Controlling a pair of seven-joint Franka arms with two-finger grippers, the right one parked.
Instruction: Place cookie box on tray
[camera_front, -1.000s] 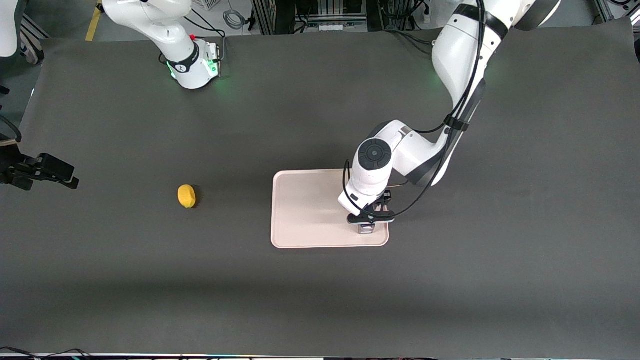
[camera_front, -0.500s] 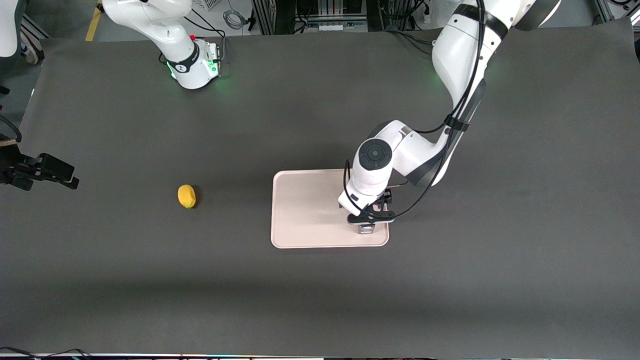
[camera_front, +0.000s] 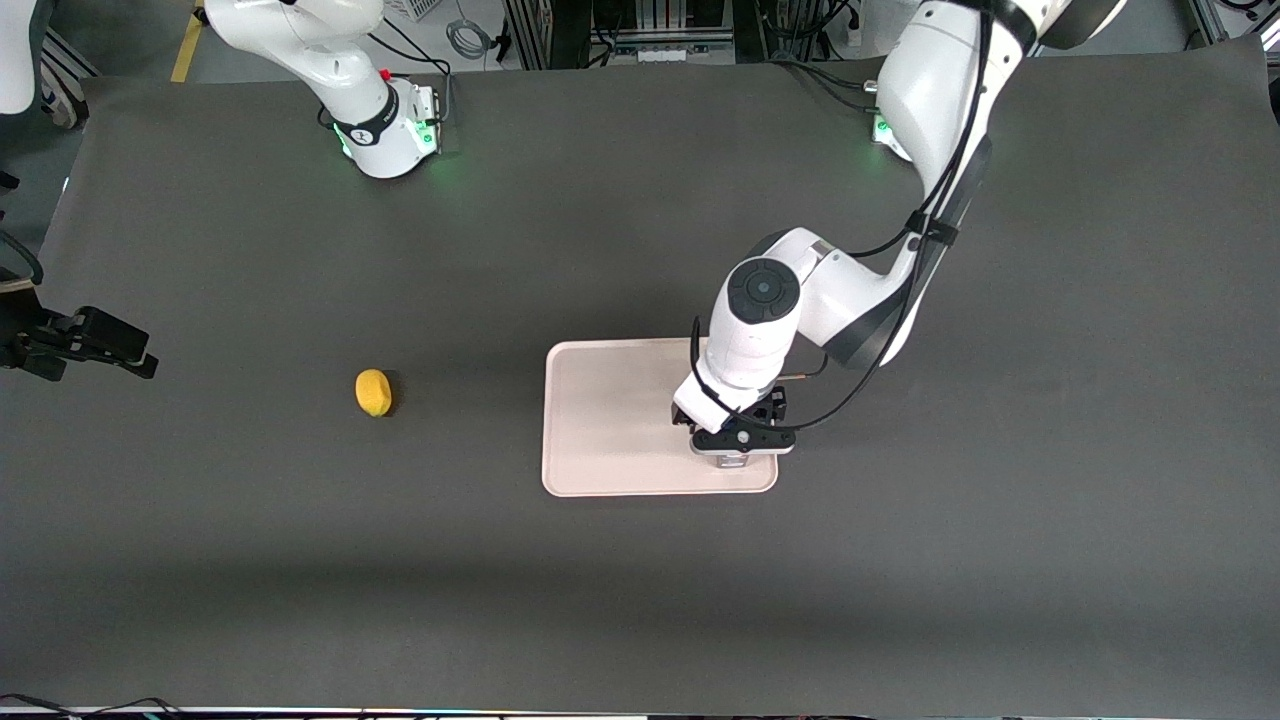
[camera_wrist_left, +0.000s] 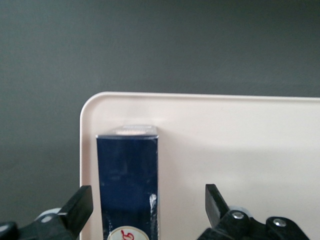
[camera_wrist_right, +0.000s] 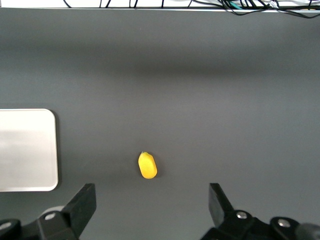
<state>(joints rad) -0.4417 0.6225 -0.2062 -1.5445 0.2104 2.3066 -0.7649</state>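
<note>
A: In the front view the gripper (camera_front: 736, 455) covers most of the cookie box (camera_wrist_left: 128, 182).

B: Yes, and the wrist view cuts the box at 6 o'clock (logo half visible).

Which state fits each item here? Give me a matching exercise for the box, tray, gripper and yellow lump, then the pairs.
Things:
1. box
2. tray
3. gripper
4. yellow lump

States:
A. open, fingers apart on either side of the box, not touching it
B. on the bare table, toward the parked arm's end
C. pale pink, flat on the table, holding the box
D. navy, lying near a tray corner, alongside the rim

Pairs: 1-D, 2-C, 3-A, 4-B
</note>
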